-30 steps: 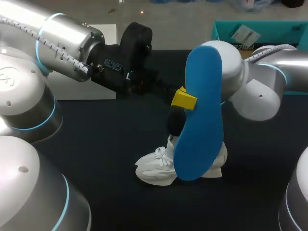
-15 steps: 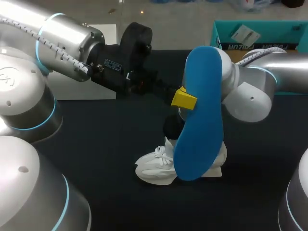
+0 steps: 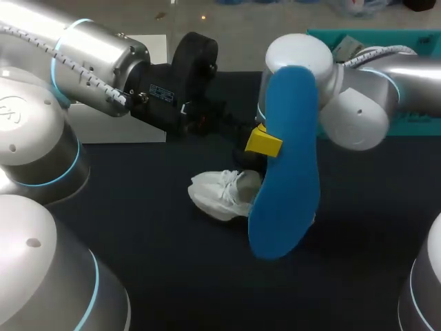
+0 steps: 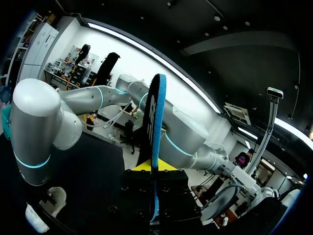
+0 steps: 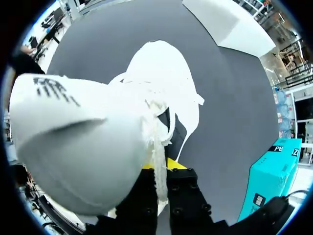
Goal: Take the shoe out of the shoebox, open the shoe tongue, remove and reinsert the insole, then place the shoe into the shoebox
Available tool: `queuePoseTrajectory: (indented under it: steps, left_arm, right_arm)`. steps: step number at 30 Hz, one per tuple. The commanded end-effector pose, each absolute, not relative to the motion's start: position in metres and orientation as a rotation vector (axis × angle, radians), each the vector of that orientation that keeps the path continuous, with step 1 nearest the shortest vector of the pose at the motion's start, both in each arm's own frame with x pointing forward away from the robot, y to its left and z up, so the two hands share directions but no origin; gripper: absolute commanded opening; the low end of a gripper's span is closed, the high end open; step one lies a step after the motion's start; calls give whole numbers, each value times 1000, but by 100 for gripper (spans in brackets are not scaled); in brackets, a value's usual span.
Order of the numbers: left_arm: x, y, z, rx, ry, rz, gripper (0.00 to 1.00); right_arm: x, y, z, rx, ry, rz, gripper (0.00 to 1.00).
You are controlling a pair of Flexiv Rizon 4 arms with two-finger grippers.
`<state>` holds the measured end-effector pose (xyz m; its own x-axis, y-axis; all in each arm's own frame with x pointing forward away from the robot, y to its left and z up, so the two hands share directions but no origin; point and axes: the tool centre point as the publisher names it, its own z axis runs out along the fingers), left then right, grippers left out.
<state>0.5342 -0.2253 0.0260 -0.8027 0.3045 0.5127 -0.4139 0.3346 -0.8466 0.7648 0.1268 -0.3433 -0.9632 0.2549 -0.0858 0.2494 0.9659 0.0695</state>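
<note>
At the middle of the dark bench [image 3: 138, 227], short of the teal shoebox [image 5: 271, 171]: soft, light white shoe [image 3: 217, 196] pinched near its opening by right gripper [image 5: 164, 166]; likely firmer at heel. Thin, bendy blue insole [image 3: 286, 207] clamped upright, mid-edge, in left gripper [image 4: 152, 169].

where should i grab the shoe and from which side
Likely the tongue, coming in from the opening end. On the shoe it is a thin flap standing clear of the laces, so two fingers can pinch it, and pulling it widens the opening. The right gripper is at it that way now, while the left gripper holds the insole upright.
</note>
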Motion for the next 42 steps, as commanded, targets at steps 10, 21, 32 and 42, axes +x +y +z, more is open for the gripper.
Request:
queuePoseTrajectory:
  steps: [10,21,32,42]
  left_arm:
    - [534,-225,25,96,-1992,1521,0]
    - [534,-225,25,96,-1992,1521,0]
    - [534,-225,25,96,-1992,1521,0]
    - [534,-225,25,96,-1992,1521,0]
  right_arm:
    - [752,132,-324,1671,2801,85,0]
    - [760,136,-321,1859,2761,237,0]
    - [759,131,-334,2123,2668,508,0]
    - [754,137,-350,2054,2650,509,0]
